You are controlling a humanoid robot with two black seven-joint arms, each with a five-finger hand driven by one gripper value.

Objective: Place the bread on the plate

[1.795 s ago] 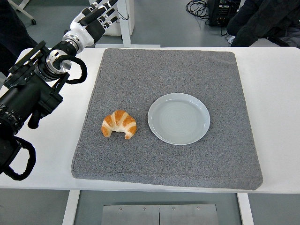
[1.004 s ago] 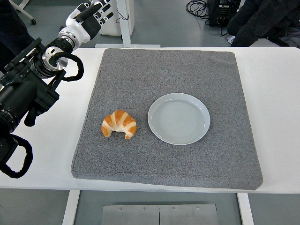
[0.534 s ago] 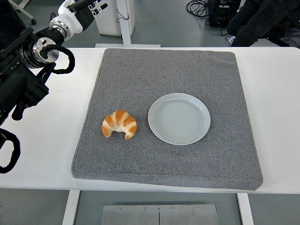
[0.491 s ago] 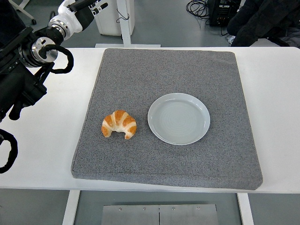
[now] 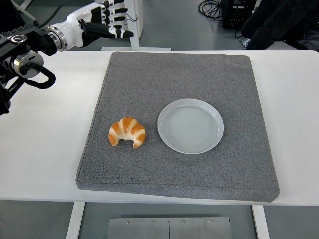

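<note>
nothing done yet tbh: bread (image 5: pixel 127 132) sits on grey mat (image 5: pixel 149 79), just left of plate (image 5: pixel 190 125), not touching; plate bare; left hand (image 5: pixel 107 21) far up top-left, fingers spread, holding nothing; whole grab-and-place left

- Setting: a robotics lab or test room, not a home or kitchen.
- Work surface: a plain white table (image 5: pixel 50 129) on metal legs, carrying a grey foam mat (image 5: pixel 179 74) laid out as a test area.
- Floor: smooth grey industrial flooring beyond the table's far edge.
- Equipment: a bundle of black cables (image 5: pixel 209 7) lies on the floor beside dark electronic equipment (image 5: pixel 234 12) at the top.
- Further furniture: a white stand (image 5: pixel 130 22) rises behind the table.
</note>
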